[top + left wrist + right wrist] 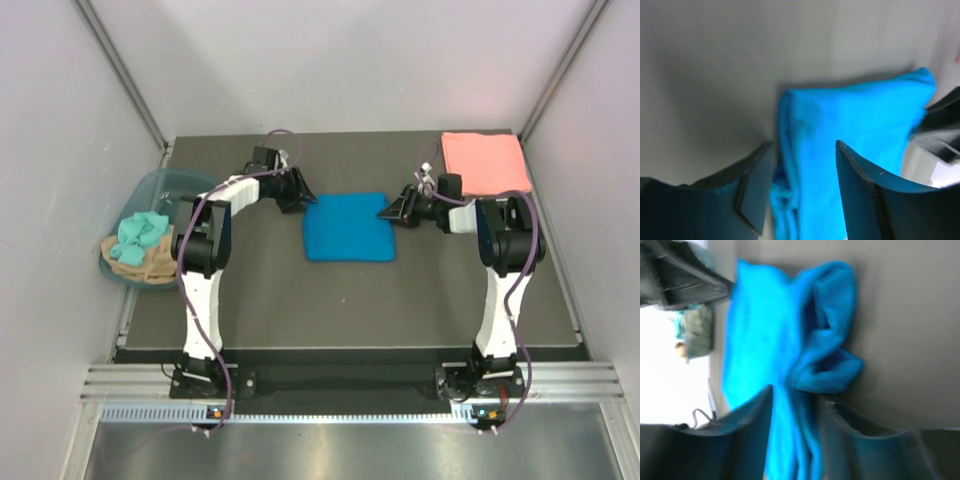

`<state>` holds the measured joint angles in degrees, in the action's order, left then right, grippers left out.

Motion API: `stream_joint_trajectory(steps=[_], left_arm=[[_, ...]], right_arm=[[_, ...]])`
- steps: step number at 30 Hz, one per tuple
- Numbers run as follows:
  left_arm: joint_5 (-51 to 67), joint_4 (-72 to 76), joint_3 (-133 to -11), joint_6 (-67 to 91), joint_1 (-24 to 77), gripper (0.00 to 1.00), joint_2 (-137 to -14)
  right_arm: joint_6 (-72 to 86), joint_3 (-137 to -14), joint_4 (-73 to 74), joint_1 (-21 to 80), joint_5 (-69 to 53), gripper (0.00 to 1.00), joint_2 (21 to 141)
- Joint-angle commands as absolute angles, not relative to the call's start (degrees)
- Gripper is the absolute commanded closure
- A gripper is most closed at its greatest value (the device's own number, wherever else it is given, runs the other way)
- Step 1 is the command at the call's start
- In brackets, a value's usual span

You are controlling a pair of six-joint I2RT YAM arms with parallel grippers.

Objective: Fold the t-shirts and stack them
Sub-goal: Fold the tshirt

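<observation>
The bright blue t-shirt (348, 227) lies folded into a rectangle in the middle of the dark table. The salmon pink t-shirt (485, 163) lies folded at the back right corner. My left gripper (303, 196) is at the blue shirt's back left corner. In the left wrist view it (804, 150) stands open, its jaws straddling the layered edge of the shirt (860, 120). My right gripper (387, 211) is at the shirt's right edge. In the blurred right wrist view it (796, 397) is part open around a bunched fold of the blue cloth (760, 325), which fills the gap between the jaws.
A translucent blue-grey tub (160, 185) stands at the table's left edge with teal cloths (140, 232) and tan cloth (135, 262) in it. White walls enclose the table on three sides. The arm bases stand at the near edge.
</observation>
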<state>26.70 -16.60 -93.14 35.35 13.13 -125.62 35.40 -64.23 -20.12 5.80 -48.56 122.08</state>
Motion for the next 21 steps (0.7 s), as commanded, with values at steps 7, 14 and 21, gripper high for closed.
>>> stream_joint_trajectory(steps=[7,14,21], left_arm=[[33.2,-11.5,-95.6,34.4,12.1,0.47,-131.6],[33.0,-13.0,-99.5,34.2,12.0,0.90,-135.3],[31.6,-14.8,-102.3,33.6,12.0,0.96,-137.0]], right_arm=[[37.5,-64.9,-24.1,5.5,-46.9,0.39,124.4],[34.9,-70.8,-18.0,5.9,-43.8,0.39,125.9],[33.1,-73.7,-16.6,6.0,-43.4,0.32,127.1]])
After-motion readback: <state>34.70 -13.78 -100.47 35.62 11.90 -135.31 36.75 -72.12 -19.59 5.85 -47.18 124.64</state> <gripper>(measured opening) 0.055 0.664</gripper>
